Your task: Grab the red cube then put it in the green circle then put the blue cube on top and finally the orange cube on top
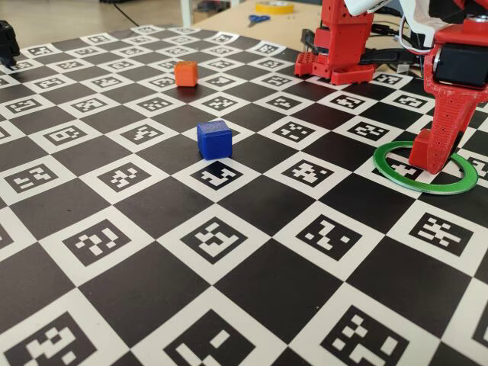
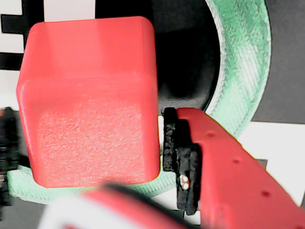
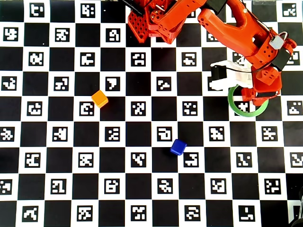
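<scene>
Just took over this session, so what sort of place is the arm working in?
Probably a robotics lab or maker's bench. The table is covered by a black-and-white checkerboard of printed fiducial markers, the red arm looks 3D-printed, and scissors and a yellow tape roll lie on a wooden surface behind.

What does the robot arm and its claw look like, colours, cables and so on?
The arm is built from red-orange printed plastic segments, with black motor blocks between the joints. A white part sits near the wrist, and thin cables run along the upper links. The claw has red fingers; in the wrist view one finger shows small round holes and a rough black pad on its inner face.
</scene>
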You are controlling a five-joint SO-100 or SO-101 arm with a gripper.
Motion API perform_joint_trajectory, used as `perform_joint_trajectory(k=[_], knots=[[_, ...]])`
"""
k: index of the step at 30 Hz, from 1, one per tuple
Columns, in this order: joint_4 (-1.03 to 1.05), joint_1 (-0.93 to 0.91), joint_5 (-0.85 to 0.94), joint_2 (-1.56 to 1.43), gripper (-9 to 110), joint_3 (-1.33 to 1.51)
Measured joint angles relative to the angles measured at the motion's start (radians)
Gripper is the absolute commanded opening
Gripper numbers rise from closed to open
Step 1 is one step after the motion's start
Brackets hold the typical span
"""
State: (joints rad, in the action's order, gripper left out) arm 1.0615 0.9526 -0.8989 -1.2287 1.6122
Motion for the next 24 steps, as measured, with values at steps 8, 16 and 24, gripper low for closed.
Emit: perform_joint_trajectory(k=[8,16,24], knots=[[0.0,0.0,0.0,0.0,37,0.0],[0.02,-0.034,0.002,0.0,38,0.0],[0.1,-0.038,0.044,0.0,38,-0.028]])
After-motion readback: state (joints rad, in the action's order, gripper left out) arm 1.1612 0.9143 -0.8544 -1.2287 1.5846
